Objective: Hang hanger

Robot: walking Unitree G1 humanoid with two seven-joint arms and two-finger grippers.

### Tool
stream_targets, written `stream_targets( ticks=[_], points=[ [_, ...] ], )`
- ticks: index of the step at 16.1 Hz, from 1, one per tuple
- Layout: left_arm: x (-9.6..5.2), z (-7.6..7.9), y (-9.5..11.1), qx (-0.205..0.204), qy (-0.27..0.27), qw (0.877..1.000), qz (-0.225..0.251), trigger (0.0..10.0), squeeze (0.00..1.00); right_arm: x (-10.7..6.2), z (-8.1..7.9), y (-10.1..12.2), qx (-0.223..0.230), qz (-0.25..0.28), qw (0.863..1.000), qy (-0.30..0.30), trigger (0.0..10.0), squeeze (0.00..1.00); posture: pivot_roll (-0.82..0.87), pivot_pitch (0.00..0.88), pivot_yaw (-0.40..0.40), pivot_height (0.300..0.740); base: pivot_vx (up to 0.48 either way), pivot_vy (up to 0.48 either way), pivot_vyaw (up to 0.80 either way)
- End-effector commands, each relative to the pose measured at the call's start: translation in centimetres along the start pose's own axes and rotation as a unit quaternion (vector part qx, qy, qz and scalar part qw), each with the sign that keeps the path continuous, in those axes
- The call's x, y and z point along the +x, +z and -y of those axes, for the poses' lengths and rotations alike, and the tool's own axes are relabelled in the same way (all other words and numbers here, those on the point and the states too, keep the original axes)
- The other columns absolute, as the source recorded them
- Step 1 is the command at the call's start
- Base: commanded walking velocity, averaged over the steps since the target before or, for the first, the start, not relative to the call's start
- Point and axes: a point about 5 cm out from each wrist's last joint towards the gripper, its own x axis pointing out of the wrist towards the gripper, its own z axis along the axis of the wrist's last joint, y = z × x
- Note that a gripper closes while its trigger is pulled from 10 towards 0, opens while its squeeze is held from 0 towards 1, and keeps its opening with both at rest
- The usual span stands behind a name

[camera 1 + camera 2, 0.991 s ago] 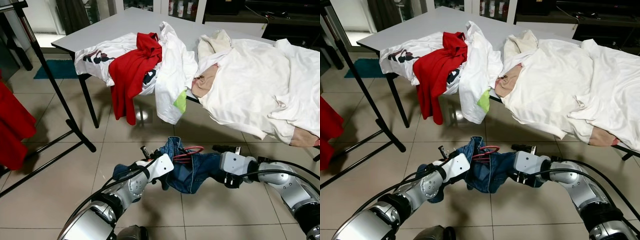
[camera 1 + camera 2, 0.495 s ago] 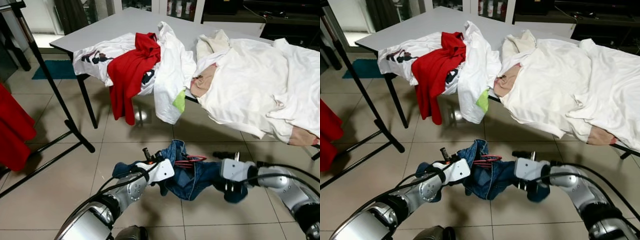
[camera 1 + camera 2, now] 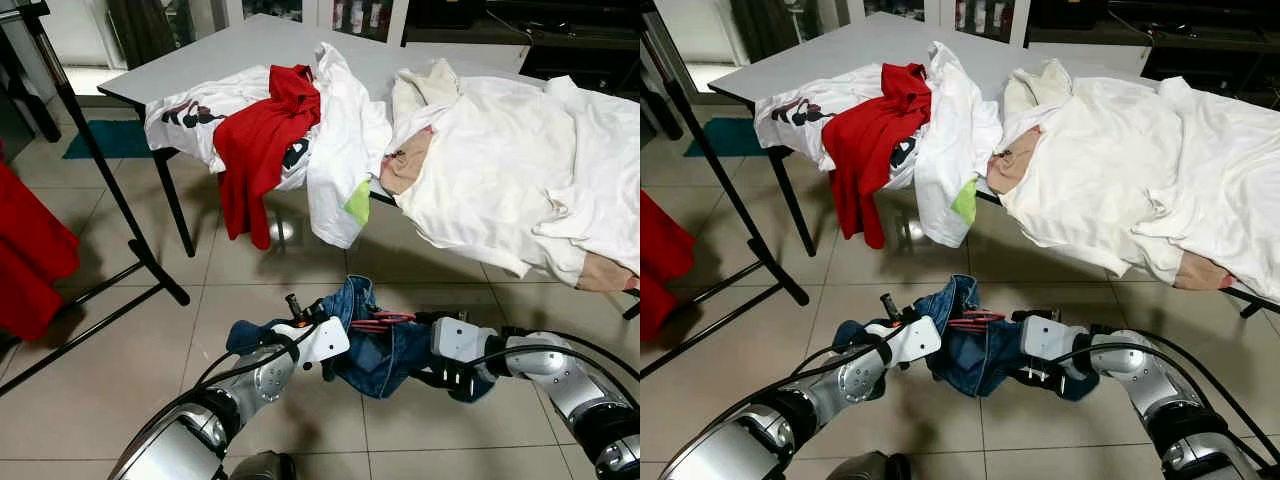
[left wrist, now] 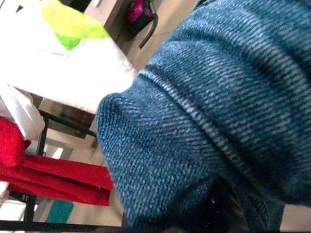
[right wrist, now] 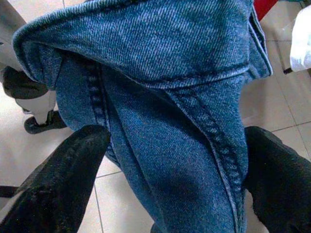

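Denim fills my view up close: a bunched pair of blue jeans (image 3: 375,345) hangs between my two arms above the tiled floor (image 3: 90,370), in front of the table's near edge. A red hanger (image 3: 380,322) pokes out of the top folds of the jeans, lying roughly level between the two wrists.

My right gripper (image 5: 175,160) has its black fingers (image 5: 58,184) spread wide on either side of a seamed fold of the denim — the cloth sits between them, and I cannot tell whether they press on it. My left gripper (image 3: 325,368) is buried in the jeans; in the left wrist view the cloth covers the fingers, so I cannot tell how they stand.

On the table (image 3: 230,50) a red shirt (image 3: 262,145) drapes over the near edge, lying on white garments (image 3: 340,140), and a big white sheet (image 3: 510,170) covers the right end. To my left stands a black clothes rack (image 3: 100,170) with a red garment (image 3: 30,260) hanging from it.
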Motion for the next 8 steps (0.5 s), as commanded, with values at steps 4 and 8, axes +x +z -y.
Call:
stream_targets(
  ticks=[4,8],
  points=[
    [0.32,-0.59,0.86,0.022,0.001,0.999,0.034,10.0,0.00,0.44,-0.36,-0.17,0.033,0.011,0.999,-0.009,10.0,0.00,0.00,0.021,0.040,0.740,0.000,0.000,0.00],
    [0.33,-0.59,0.95,0.032,-0.004,0.999,0.040,10.0,0.00,0.58,-0.31,-0.31,0.053,0.010,0.998,-0.014,10.0,0.00,0.00,0.018,0.051,0.740,0.000,0.000,0.00]
  ],
)
